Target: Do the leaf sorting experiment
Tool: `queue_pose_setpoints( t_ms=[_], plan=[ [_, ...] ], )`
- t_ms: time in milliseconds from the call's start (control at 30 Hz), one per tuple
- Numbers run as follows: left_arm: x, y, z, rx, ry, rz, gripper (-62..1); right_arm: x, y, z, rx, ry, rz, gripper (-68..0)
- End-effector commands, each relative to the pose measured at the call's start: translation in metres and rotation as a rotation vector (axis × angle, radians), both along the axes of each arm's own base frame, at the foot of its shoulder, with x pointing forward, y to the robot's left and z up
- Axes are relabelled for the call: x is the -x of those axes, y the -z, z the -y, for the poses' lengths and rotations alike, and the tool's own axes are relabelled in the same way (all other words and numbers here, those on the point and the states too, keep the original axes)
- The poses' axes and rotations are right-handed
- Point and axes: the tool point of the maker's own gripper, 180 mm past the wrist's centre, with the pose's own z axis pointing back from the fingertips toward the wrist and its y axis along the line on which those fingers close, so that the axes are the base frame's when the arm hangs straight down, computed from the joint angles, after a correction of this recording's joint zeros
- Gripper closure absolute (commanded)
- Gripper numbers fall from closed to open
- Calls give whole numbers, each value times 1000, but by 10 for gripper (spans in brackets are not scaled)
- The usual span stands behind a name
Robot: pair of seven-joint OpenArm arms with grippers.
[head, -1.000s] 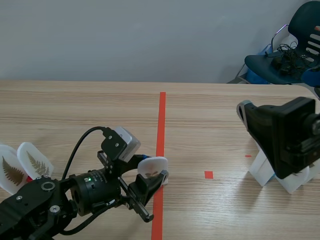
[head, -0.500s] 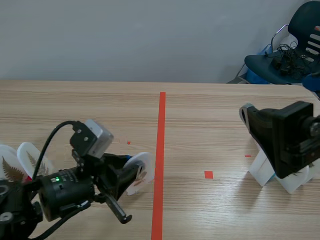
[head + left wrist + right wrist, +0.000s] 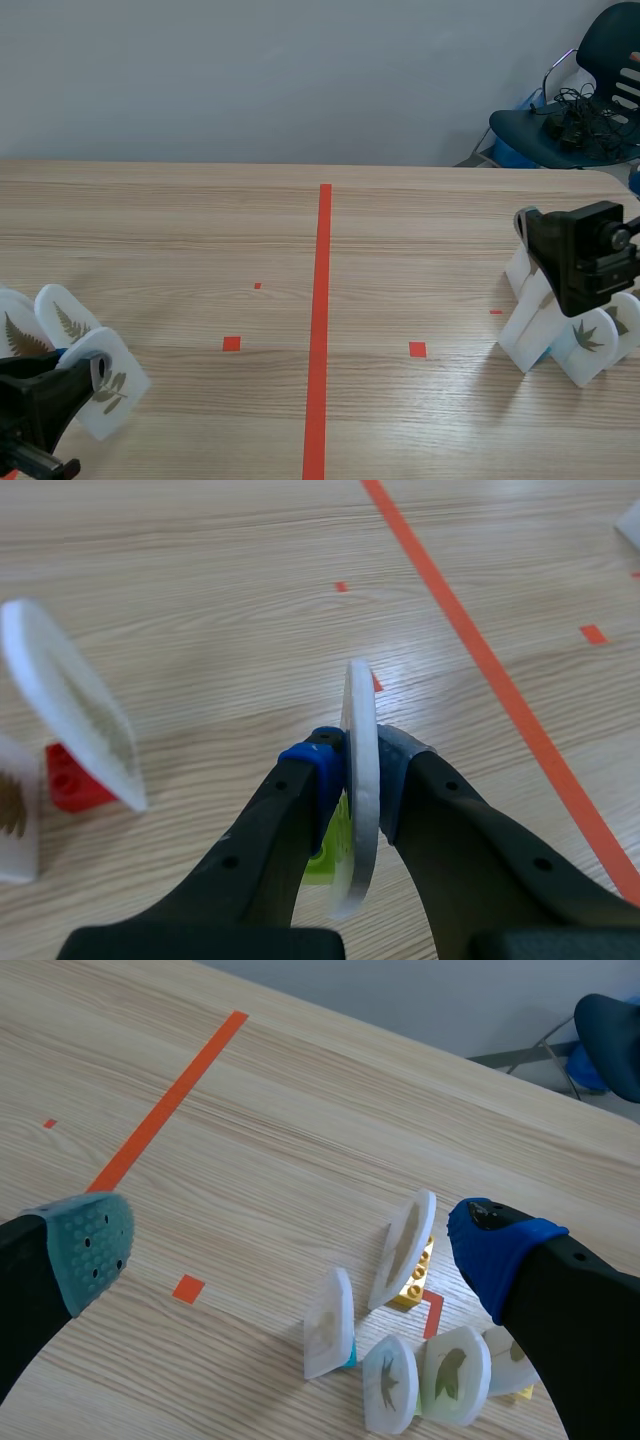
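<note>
My left end effector (image 3: pixel 358 772) is clamped on a white leaf tile (image 3: pixel 360 810), which sits edge-on between the pads with its green brick (image 3: pixel 330 852) tucked under the blue one. It hangs low over the bench (image 3: pixel 220 600) on my left side, just beside a standing fern tile (image 3: pixel 70 715) on a red brick (image 3: pixel 68 780). A second fern tile (image 3: pixel 18 338) stands beyond that.

My main worry is that neighbour. If I set the held tile down too close, or swing in at an angle, the wide face could clip the fern tile and tip it into the one behind. The grip is also on thin, smooth faces, so the tile could pivot between the pads. Released while tilted, it would likely fall flat rather than stand.

I can't read the leaf on the held tile well enough to be sure it belongs here (a mis-sort is possible).

My right end effector (image 3: pixel 292 1248) is spread wide and holds nothing, poised over the crowded right-hand tiles (image 3: pixel 400 1370). Several of them lean, so a careless descent could scatter them.
</note>
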Motion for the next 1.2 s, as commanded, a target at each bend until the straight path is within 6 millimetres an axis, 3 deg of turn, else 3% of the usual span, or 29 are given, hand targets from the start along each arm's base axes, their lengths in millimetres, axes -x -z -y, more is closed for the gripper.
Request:
queue_pose_setpoints(
  t_ms=[0, 167, 333, 433, 567, 733, 833, 1000, 1167],
  plan=[
    [-16, -11, -7, 7, -45, 62, -31, -4, -9, -2, -19, -4, 37, -661],
    [-33, 1, -46, -65, -202, 60, -32, -5, -1, 4, -25, 12, 26, -661],
    [-36, 26, -64, -71, -249, 8, -37, -5, 2, 6, -24, 17, 17, -661],
    [-34, 36, -69, -72, -266, -16, -130, -5, 2, 6, -24, 17, 17, -661],
    [-31, 40, -72, -77, -270, -28, -345, -5, 3, 6, -24, 17, 16, -661],
    [-28, 35, -80, -82, -279, -24, -489, -4, 3, 7, -24, 17, 16, -661],
    [-24, 19, -83, -43, -273, -2, -549, -5, 3, 7, -24, 17, 16, -661],
    [-13, -24, -67, 25, -125, 47, -618, -5, 3, 6, -24, 17, 16, -661],
    [-9, -74, -43, 83, 35, 162, -623, -5, 3, 7, -24, 18, 16, -661]
  ],
)
